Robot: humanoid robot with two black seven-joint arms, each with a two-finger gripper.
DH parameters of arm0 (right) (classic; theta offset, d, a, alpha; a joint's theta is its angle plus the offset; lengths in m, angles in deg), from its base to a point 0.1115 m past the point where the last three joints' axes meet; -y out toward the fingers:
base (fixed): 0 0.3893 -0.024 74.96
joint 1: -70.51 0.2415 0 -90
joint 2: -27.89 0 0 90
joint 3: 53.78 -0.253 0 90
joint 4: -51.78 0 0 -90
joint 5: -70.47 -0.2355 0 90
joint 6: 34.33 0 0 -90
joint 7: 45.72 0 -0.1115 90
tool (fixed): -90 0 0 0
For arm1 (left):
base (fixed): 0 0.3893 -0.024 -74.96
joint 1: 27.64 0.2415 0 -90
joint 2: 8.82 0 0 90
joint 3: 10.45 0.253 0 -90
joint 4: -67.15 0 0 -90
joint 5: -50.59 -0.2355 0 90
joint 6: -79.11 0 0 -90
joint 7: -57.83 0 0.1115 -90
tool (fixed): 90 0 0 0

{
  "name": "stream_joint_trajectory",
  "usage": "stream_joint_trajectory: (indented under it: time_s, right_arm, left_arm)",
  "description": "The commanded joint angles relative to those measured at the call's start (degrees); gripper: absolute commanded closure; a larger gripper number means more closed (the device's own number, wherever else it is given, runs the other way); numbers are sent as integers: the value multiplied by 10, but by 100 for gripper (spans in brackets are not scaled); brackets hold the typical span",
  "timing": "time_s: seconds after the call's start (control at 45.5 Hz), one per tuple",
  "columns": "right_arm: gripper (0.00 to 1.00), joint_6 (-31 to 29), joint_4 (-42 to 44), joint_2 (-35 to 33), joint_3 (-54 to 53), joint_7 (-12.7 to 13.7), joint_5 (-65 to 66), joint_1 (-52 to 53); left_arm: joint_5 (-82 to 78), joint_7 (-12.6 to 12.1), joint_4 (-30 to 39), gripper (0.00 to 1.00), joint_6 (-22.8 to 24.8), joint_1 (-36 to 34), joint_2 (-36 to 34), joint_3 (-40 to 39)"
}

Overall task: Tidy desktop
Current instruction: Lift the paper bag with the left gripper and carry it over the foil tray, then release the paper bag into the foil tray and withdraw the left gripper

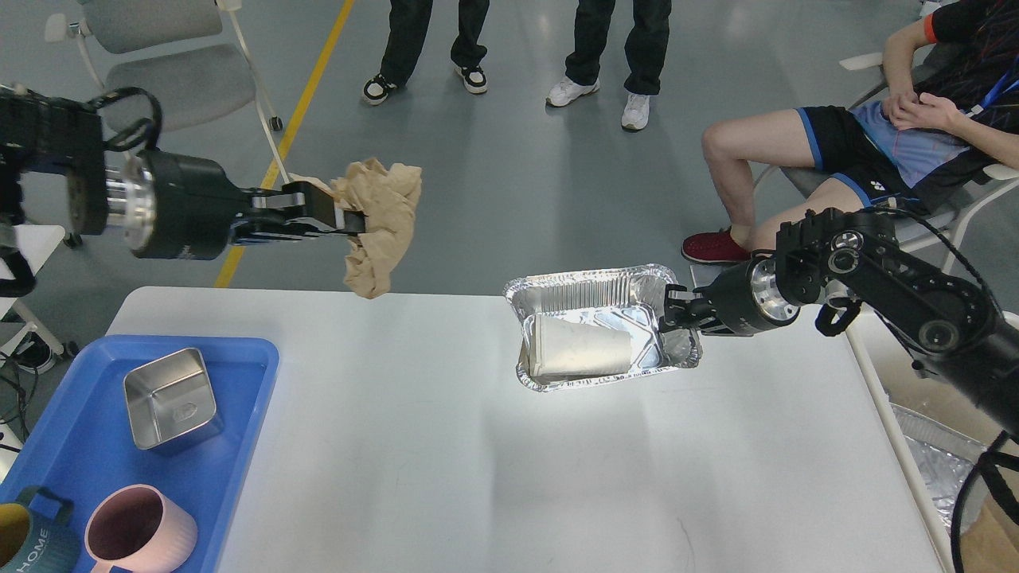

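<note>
The white desktop fills the lower middle of the head view. My left gripper is shut on a crumpled brown paper and holds it in the air above the desktop's far edge. A foil tray is right of centre over the desktop with a white paper cup lying on its side in it. My right gripper is shut on the foil tray's right rim.
A blue plastic tray at the left front holds a square steel bowl, a pink mug and a dark mug. A seated person and standing people are beyond the table. Foil-lined bin at right.
</note>
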Motion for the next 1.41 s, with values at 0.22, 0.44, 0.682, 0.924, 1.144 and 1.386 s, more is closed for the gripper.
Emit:
stream_joint_trajectory:
  time_s: [0.22,0.44,0.682,0.924,1.144,1.386]
  right_arm:
    - [100,0,-8,-5,-10,-1,-1,-3]
    - [100,0,-12,-5,-11,-1,-2,-3]
    - [100,0,-19,-10,-15,-1,-2,-7]
    - [100,0,-20,-14,-15,-1,-2,-11]
    - [100,1,-20,-14,-15,-1,-2,-13]
    - [100,0,-20,-14,-15,-1,-2,-13]
  left_arm:
    - [-9,-2,-233,99,-18,25,288,1]
    - [-8,6,-386,99,-21,39,452,-2]
    - [-2,-1,-455,81,-37,59,550,-3]
    - [5,-2,-454,13,-55,62,546,-9]
    - [5,-2,-454,3,-54,62,543,-9]
    - [9,-2,-439,3,-49,61,522,-20]
